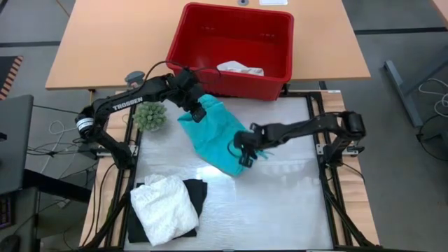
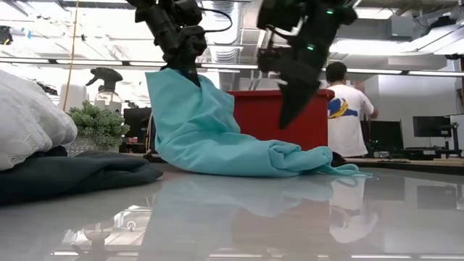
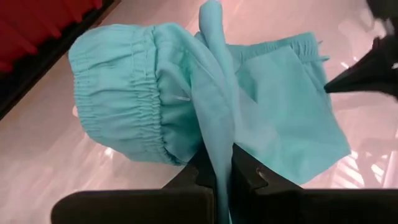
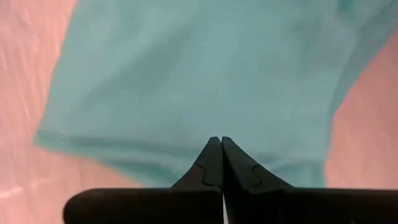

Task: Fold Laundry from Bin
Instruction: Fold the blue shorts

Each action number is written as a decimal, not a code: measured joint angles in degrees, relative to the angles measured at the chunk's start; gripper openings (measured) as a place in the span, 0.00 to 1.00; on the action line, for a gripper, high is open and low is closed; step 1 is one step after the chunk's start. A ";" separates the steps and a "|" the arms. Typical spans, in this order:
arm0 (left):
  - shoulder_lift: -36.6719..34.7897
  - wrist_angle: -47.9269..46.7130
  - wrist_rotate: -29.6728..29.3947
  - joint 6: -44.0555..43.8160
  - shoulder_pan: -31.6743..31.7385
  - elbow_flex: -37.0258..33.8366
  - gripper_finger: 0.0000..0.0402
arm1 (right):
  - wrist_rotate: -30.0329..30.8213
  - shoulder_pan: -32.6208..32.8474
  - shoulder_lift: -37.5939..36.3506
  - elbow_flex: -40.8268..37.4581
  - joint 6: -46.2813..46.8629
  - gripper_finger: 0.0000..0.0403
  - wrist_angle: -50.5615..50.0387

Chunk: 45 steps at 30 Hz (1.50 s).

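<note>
"TROSSEN" on L arm (image 1: 127, 105), teal garment (image 1: 217, 136) pinched

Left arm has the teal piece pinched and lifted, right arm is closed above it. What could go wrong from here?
1. The left gripper pinches only a thin fold of the teal garment; most of it lies on the table, so a pull may slip it free.
2. The right gripper is shut and holds nothing, so one-sided lifting may bunch the cloth.
3. The small plant stands close beside the left arm; a swing could knock it.
</note>
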 joint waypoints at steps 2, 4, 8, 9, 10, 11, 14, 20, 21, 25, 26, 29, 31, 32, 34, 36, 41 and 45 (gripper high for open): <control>0.00 0.43 0.41 -1.27 -0.25 0.00 0.00 | 1.70 1.83 -0.03 -2.10 2.49 0.04 0.52; 0.00 1.17 1.33 -1.87 -0.91 0.00 0.00 | 2.68 3.25 -0.01 -3.57 4.20 0.04 0.92; 0.53 3.29 1.11 -2.27 -3.14 0.00 0.00 | 4.10 4.53 -0.01 -4.84 5.80 0.04 2.76; 0.79 3.55 1.01 -2.90 -3.55 0.00 0.00 | 4.07 4.46 0.00 -5.25 5.82 0.04 3.88; 0.92 3.51 1.00 -3.69 -4.03 -0.03 0.00 | 4.10 4.36 0.27 -5.65 5.84 0.04 5.32; 1.08 3.87 1.01 -4.40 -4.56 -0.07 0.00 | 4.10 4.21 0.57 -5.87 5.93 0.04 6.70; 2.07 6.59 1.03 -6.15 -6.24 0.04 0.00 | 4.09 3.79 0.78 -6.59 6.37 0.04 8.80; 2.82 7.96 1.88 -9.97 -9.33 -0.04 0.00 | 4.07 3.09 1.47 -6.92 6.45 0.04 9.93; 2.83 8.36 1.90 -10.57 -9.89 -0.07 0.00 | 4.09 3.08 1.57 -6.87 6.45 0.04 10.18; 2.82 11.33 1.60 -12.81 -12.22 -0.04 0.00 | 4.07 3.08 1.72 -6.91 5.36 0.04 10.53; 2.82 12.27 1.51 -13.59 -12.72 -0.04 0.00 | 4.07 3.03 1.69 -6.89 5.35 0.04 10.65; 3.08 14.67 0.93 -14.85 -14.16 -0.03 0.00 | 4.05 2.60 1.69 -6.89 5.30 0.04 10.46; 3.71 16.00 0.01 -16.08 -15.09 0.00 0.00 | 4.05 2.21 1.69 -6.89 5.26 0.04 10.69; 3.89 15.82 -0.33 -16.36 -15.35 -0.04 0.00 | 4.05 1.92 1.69 -6.89 5.09 0.04 10.96; 5.25 17.70 -1.17 -17.27 -16.36 0.00 0.00 | 4.05 1.82 1.69 -6.89 4.98 0.04 11.34; 5.83 18.13 -1.73 -17.95 -16.67 -0.03 0.00 | 4.05 1.82 1.69 -6.89 4.93 0.04 11.38; 9.37 21.64 -2.04 -20.28 -18.12 -0.09 0.00 | 3.94 2.11 1.67 -6.87 5.25 0.04 9.77; 12.98 25.25 -1.97 -22.82 -18.92 -0.06 0.00 | 3.99 2.87 1.06 -6.67 6.85 0.05 5.57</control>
